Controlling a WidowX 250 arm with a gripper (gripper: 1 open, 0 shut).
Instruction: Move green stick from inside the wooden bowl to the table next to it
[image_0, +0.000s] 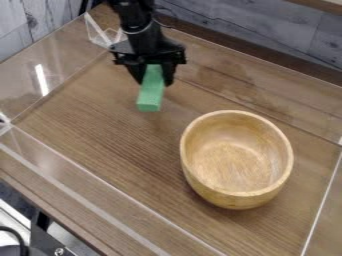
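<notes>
While I watch through the camera, my claw (151, 69) is clamped on the top end of the green stick (152, 91), which hangs tilted over the counter (94, 140), up-left of the wooden bowl (237, 158) and apart from it. I see nothing inside the bowl.

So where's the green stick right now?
The green stick hangs from the shut gripper, upper left of the empty bowl.

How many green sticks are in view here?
1. The green stick hangs from the shut pincer above the table, left of the wooden bowl. The bowl's inside looks empty, so none seems hidden.
</notes>
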